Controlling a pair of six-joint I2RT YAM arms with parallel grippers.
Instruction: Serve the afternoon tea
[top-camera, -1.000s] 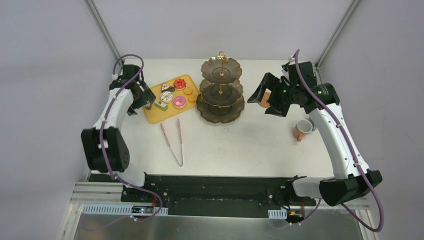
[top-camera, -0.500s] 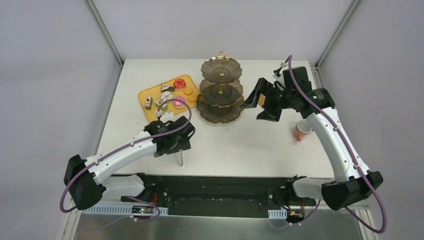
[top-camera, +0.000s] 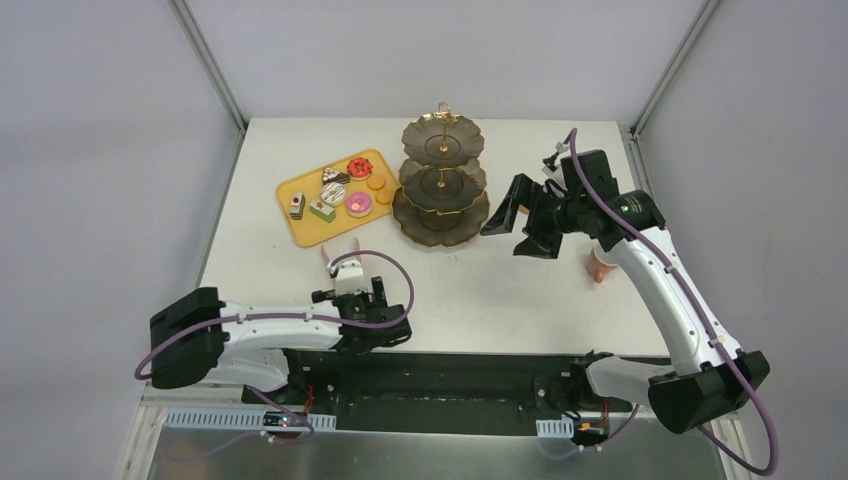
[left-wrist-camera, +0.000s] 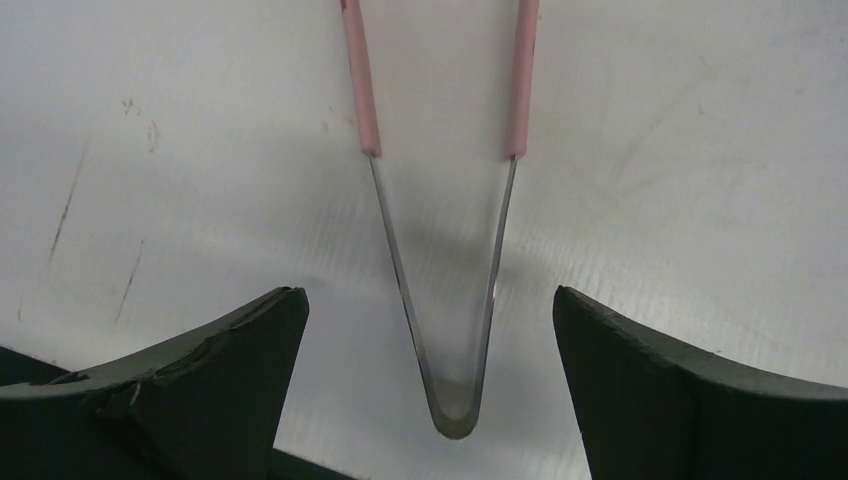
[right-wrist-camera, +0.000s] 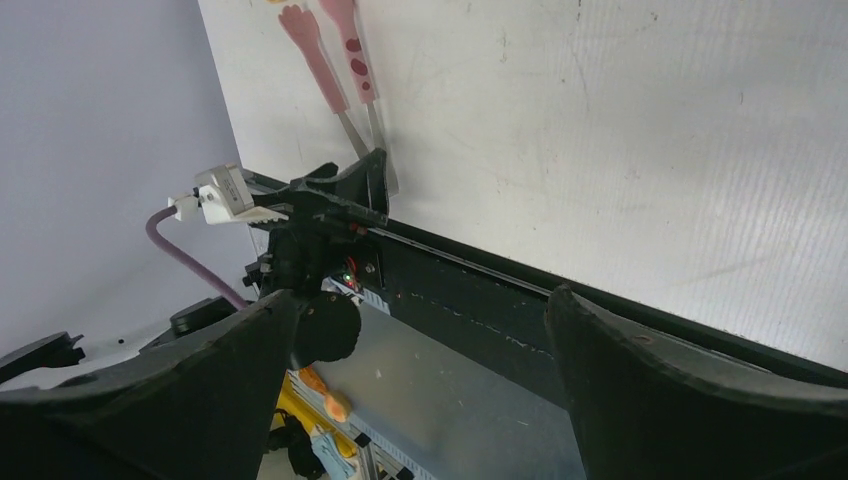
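White desk (top-camera: 480, 290) boxed in by plain grey walls (top-camera: 100, 150), with slim metal posts (top-camera: 205, 60) running up at the two back corners and a black rail (top-camera: 450, 365) along the near edge.

The cakes (top-camera: 335, 195) and orange cookies (top-camera: 378, 185) all sit on a yellow tray (top-camera: 300, 225) at the back left, just left of the dark three-tier stand (top-camera: 442, 190). The pinkish cup (top-camera: 598, 268) is over on the right, half hidden by the right arm.

Left claw (top-camera: 365, 315) is low at the near edge, spread wide and gripping nothing. From above its arm covers most of the tongs (top-camera: 326, 262), so only the pink tips poke out. The left wrist view fills that in: the tongs' metal bend (left-wrist-camera: 455, 418) lies flat on the desk right between the fingers (left-wrist-camera: 230, 360), touching neither.

Right claw (top-camera: 510, 225) hangs beside the stand, also wide apart and empty. Its own camera looks back across the desk and catches the tongs' paw-shaped ends (right-wrist-camera: 320, 60), which neither other view shows properly.
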